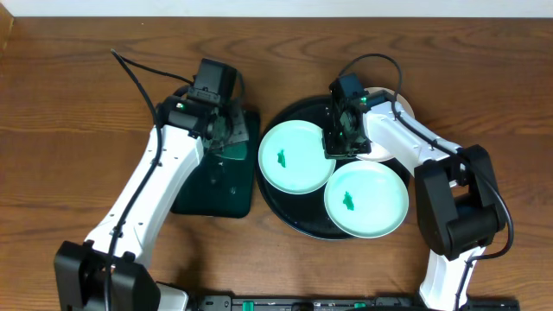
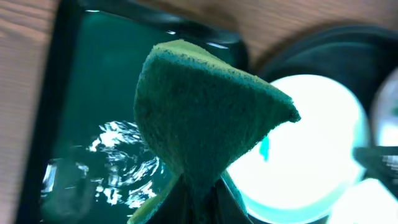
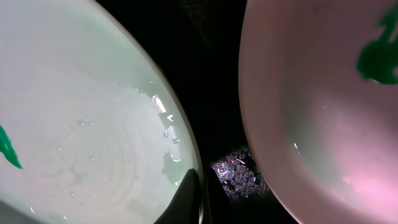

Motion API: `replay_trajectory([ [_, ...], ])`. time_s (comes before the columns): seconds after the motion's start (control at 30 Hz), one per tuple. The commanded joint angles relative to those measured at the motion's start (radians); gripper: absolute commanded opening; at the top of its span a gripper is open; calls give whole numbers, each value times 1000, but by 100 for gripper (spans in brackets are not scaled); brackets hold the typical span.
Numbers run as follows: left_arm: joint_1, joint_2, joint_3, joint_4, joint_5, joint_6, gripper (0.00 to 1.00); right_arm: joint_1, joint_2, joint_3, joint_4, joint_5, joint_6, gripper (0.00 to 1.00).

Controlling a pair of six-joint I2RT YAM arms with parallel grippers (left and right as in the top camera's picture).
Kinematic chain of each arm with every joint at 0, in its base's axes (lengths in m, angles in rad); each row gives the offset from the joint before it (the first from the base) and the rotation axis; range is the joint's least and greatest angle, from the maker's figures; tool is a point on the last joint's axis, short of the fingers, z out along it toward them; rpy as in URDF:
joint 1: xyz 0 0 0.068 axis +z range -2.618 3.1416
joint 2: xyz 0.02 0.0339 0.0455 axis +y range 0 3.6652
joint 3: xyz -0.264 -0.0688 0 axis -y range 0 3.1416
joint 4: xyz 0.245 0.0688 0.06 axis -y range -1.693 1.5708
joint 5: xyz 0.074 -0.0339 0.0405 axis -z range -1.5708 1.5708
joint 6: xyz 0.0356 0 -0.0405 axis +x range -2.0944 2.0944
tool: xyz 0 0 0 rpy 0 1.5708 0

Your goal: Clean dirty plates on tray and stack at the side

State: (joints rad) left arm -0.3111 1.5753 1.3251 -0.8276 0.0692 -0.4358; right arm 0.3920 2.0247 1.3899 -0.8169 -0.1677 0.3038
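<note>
Two mint plates (image 1: 298, 147) (image 1: 371, 194), each with a green smear, lie on the round black tray (image 1: 285, 212). The white plate (image 1: 404, 108) lies at the tray's back right, partly under my right arm. My right gripper (image 1: 343, 142) is low between the back mint plate and the white plate. In the right wrist view its fingers (image 3: 200, 199) are shut at the rim of one green-smeared plate (image 3: 93, 124); another lies beside it. My left gripper (image 1: 223, 130) is shut on a green sponge (image 2: 205, 112), held above the rectangular tray.
A smaller dark rectangular tray (image 1: 216, 194) with wet glinting water (image 2: 124, 155) stands left of the round tray. The back mint plate shows behind the sponge in the left wrist view (image 2: 311, 137). Bare wooden table surrounds both trays.
</note>
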Motion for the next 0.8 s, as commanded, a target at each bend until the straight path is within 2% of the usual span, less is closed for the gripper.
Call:
replay_trajectory([
  [0.0,-41,29,28,27,79,-76,7,8,3,-3,5,-20,-5,1],
  [0.3,-145,202,28,80,81,-102,7,8,3,-3,5,-21,-5,1],
  [0.77,-166,325,28,142,60,-124,7,12,3,-3,5,-20,-5,1],
])
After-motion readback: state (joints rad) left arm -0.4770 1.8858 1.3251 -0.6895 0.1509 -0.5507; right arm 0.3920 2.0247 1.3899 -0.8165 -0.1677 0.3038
